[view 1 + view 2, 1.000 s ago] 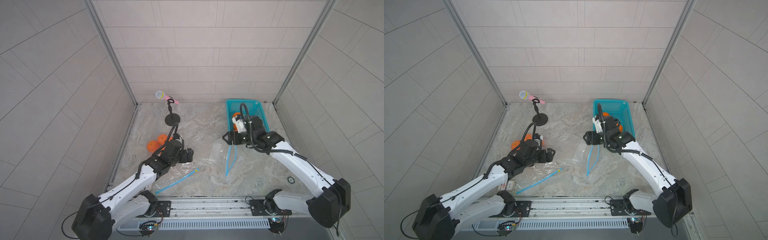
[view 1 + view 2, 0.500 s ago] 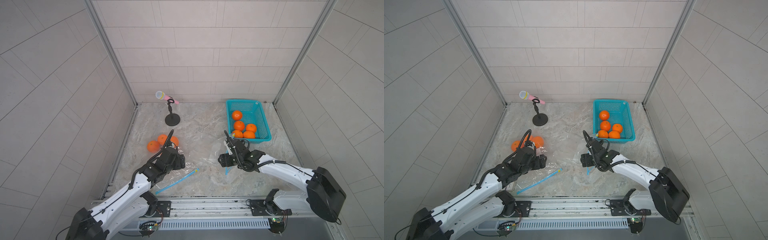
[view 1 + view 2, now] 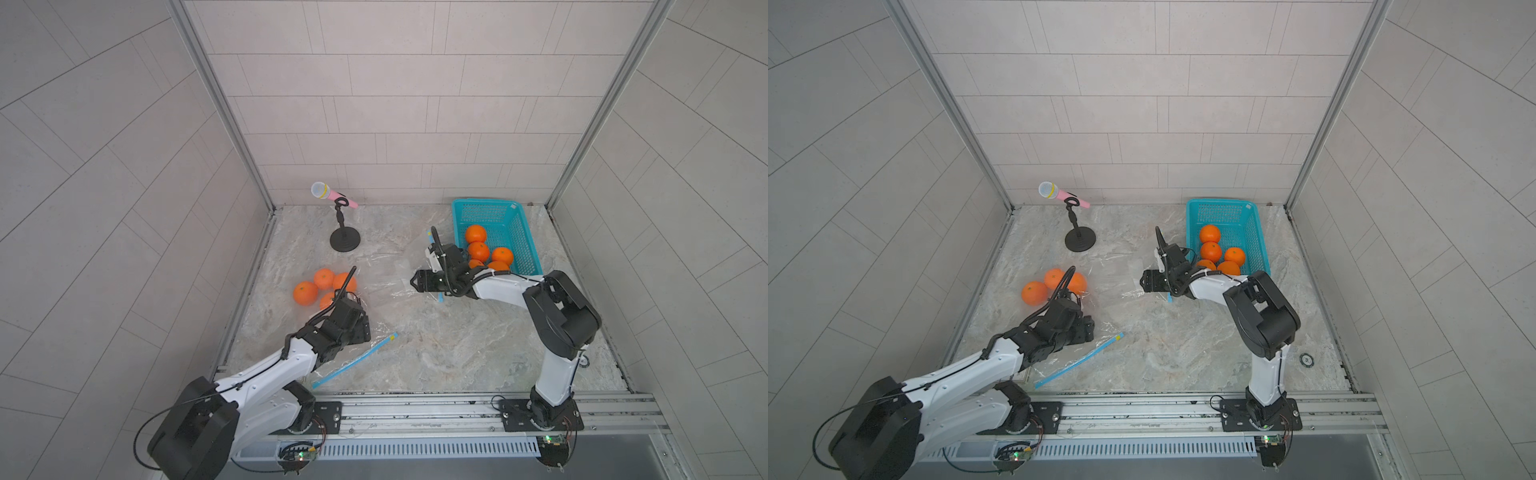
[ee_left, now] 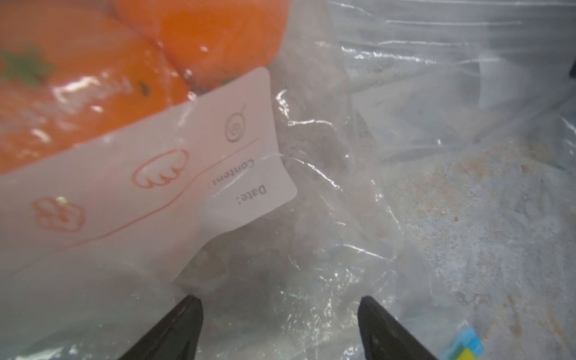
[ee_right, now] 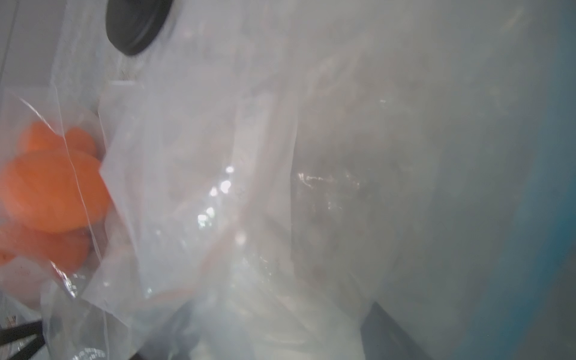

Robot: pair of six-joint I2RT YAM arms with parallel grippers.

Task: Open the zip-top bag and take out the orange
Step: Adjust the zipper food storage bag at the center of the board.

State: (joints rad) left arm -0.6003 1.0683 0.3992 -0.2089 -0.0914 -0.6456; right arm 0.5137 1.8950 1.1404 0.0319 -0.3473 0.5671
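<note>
The clear zip-top bag (image 3: 376, 297) lies at the left of the table, its blue zip strip (image 3: 353, 361) toward the front. Several oranges (image 3: 324, 279) sit in its far end, seen through the film behind a white label (image 4: 187, 174). My left gripper (image 3: 361, 328) is low over the bag, open, with plastic between its fingertips (image 4: 280, 308). My right gripper (image 3: 417, 282) points left at the edge of clear plastic (image 3: 395, 286). In the right wrist view film covers the lens and the open right gripper (image 5: 280, 330) shows dimly through it.
A teal basket (image 3: 521, 232) at the back right holds several oranges (image 3: 478, 249). A pink toy microphone on a black stand (image 3: 344, 241) is at the back left. A short blue strip (image 3: 440, 297) lies under my right wrist. Walls close in three sides.
My right arm came down from over the basket to the table, then moved left and back to the plastic's edge. My left gripper drew back slightly and sank onto the bag.
</note>
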